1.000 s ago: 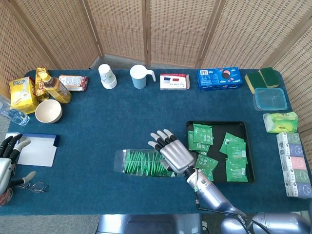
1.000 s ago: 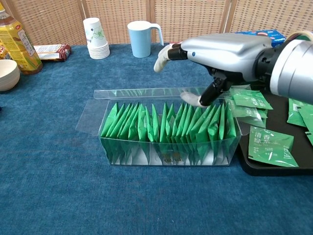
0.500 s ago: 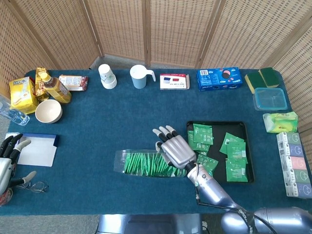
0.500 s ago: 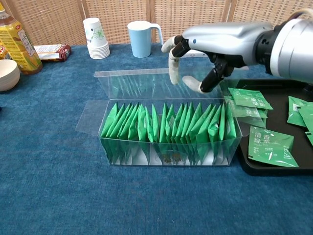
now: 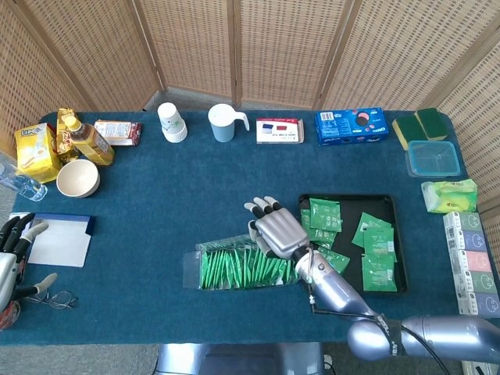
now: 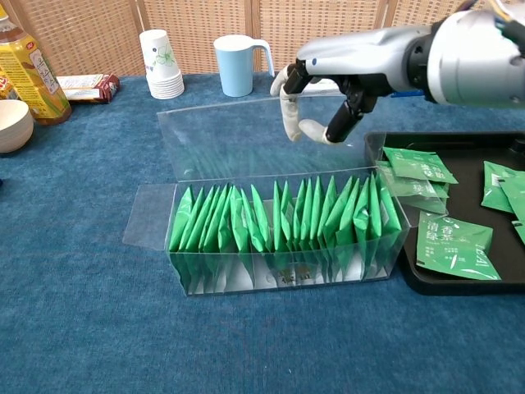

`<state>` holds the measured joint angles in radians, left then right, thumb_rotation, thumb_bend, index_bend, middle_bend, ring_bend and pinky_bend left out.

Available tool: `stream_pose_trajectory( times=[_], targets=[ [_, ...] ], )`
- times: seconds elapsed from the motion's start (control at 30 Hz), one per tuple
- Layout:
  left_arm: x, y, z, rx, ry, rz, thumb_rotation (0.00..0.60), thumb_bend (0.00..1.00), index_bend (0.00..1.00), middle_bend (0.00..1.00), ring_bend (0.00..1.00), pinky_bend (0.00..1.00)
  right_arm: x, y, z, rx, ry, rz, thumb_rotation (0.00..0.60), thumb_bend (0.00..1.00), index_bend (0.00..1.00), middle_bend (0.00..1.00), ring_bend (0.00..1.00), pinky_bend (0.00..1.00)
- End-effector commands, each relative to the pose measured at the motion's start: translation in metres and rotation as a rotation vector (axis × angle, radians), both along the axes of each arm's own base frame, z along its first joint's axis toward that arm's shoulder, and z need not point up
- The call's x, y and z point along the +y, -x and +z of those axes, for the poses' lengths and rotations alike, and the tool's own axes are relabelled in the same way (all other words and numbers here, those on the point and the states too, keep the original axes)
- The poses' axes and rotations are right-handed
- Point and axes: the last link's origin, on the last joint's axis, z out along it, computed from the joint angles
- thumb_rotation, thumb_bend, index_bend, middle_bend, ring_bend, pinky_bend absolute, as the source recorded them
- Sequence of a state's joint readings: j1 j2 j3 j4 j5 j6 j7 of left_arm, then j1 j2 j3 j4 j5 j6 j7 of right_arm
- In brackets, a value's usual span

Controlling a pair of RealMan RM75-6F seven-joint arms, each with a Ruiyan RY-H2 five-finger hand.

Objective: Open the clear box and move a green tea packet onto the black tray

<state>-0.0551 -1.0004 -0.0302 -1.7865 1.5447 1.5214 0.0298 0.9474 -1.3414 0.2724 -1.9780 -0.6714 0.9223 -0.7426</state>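
Note:
The clear box (image 6: pixel 279 246) (image 5: pixel 242 269) stands near the table's front, packed with a row of upright green tea packets (image 6: pixel 283 217). Its lid (image 6: pixel 238 144) is swung up and leans back. My right hand (image 6: pixel 320 94) (image 5: pixel 277 230) reaches over the lid's top right edge and pinches it between thumb and a finger. To the right of the box lies the black tray (image 6: pixel 476 156) (image 5: pixel 351 207) with several green packets (image 6: pixel 451 242) flat on it. My left hand (image 5: pixel 12 250) rests open at the far left edge, away from the box.
At the back stand a blue mug (image 6: pixel 238 64), a stack of paper cups (image 6: pixel 160 53), a bottle (image 6: pixel 25 70), a bowl (image 6: pixel 12 123), snack packs and boxes (image 5: pixel 351 126). A white sheet (image 5: pixel 58 242) lies near my left hand. More boxes line the right edge (image 5: pixel 473 262).
The right hand has lifted the lid from nearly flat over the packets to upright and leaning back. The box has shifted slightly. The left hand has stayed still.

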Motion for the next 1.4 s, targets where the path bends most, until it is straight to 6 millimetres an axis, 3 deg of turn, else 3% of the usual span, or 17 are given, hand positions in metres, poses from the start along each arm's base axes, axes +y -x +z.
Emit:
stream_pose_trajectory(
  times=[0.03,0.23,0.5,0.67,0.87,1.1,1.4],
  targets=[
    [0.000,0.001,0.000,0.001,0.000,0.002,0.600,0.13,0.16,0.07,0.00,0.27,-0.010,-0.006,0.000,0.018,0.007,-0.009,0.600,0.60,0.59,0.14,0.05,0.09],
    [0.001,0.001,0.000,0.002,0.004,0.004,0.600,0.13,0.16,0.07,0.00,0.27,-0.030,-0.006,-0.002,0.056,0.052,-0.054,0.600,0.60,0.57,0.12,0.05,0.09],
    [0.002,0.001,-0.002,0.001,0.009,0.004,0.600,0.13,0.16,0.06,0.00,0.27,-0.041,0.001,-0.005,0.092,0.103,-0.055,0.600,0.59,0.28,0.03,0.04,0.09],
    [0.001,0.001,-0.001,0.002,0.007,0.003,0.600,0.13,0.16,0.06,0.00,0.27,-0.044,0.011,-0.013,0.104,0.120,-0.041,0.600,0.47,0.16,0.01,0.01,0.09],
    [-0.002,0.001,0.000,0.002,0.003,0.002,0.600,0.13,0.16,0.06,0.00,0.27,-0.044,0.016,-0.022,0.115,0.144,0.015,0.600,0.33,0.08,0.00,0.00,0.09],
    [-0.005,0.001,0.002,0.000,-0.005,-0.001,0.600,0.13,0.16,0.06,0.00,0.27,-0.029,-0.001,-0.002,-0.145,0.053,0.122,0.600,0.21,0.15,0.00,0.00,0.09],
    [-0.007,-0.003,0.004,0.007,-0.015,-0.019,0.600,0.13,0.16,0.06,0.00,0.27,-0.010,0.008,0.013,-0.215,-0.028,0.275,0.600,0.09,0.28,0.03,0.00,0.09]
  ],
)
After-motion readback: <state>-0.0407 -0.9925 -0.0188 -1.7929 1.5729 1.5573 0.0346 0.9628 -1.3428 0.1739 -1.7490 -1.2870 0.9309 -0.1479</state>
